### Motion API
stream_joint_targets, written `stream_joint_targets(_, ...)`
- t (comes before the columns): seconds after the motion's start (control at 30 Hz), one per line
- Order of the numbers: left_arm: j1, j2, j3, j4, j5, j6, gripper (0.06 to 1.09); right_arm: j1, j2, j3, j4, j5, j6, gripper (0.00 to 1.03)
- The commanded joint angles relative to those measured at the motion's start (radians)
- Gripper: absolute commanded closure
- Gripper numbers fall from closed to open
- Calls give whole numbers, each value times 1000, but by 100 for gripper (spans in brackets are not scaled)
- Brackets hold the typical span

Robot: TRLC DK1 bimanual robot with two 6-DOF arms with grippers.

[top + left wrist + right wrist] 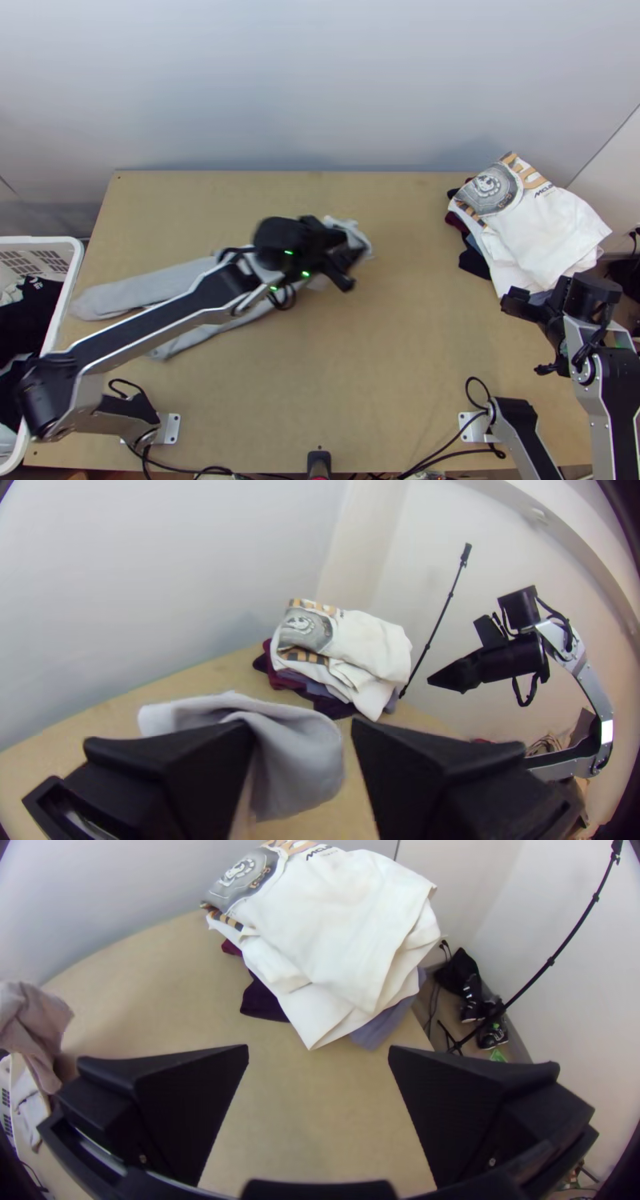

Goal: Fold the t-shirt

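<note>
Grey cloth (148, 286) bunched partly within the parted left gripper (350, 258)

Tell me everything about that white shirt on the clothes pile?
The white shirt looks like soft, matte cloth, printed with a grey picture and orange-and-black patterning. It lies folded, slightly rumpled, with loose layers and corners spilling out, on darker maroon, navy and purplish-grey clothes at the table's far right. The right pincer is open nearby, gripping none of it.
</note>
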Motion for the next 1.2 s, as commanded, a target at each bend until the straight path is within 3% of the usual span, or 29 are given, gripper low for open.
stream_joint_targets(0.0,-65,72,65,-84,1,0,9,-8,1,-11,1,-1,0,5)
stream_joint_targets(0.13,27,21,52,-168,29,16,9,-4,-1,-34,3,-1,-2,5)
stream_joint_targets(0.27,186,-28,53,-311,191,28,10,0,2,-44,9,-14,0,5)
stream_joint_targets(0.5,347,-54,45,-645,374,195,11,31,53,-52,35,-60,3,5)
stream_joint_targets(0.6,340,-56,-39,-664,379,243,31,45,93,-43,61,-73,4,5)
stream_joint_targets(0.63,330,-56,-63,-660,379,258,33,49,108,-35,67,-74,4,5)
stream_joint_targets(0.67,324,-52,-80,-656,371,264,32,57,122,-27,70,-80,3,5)
stream_joint_targets(0.73,326,-51,-106,-653,328,264,13,74,151,-12,75,-83,3,5)
stream_joint_targets(0.77,338,-52,-125,-644,311,264,10,81,163,-9,78,-88,3,5)
stream_joint_targets(1.03,654,-103,-206,-637,274,373,10,233,312,35,70,-139,-8,5)
stream_joint_targets(1.17,852,-128,-205,-690,273,480,10,373,427,91,59,-169,-17,5)
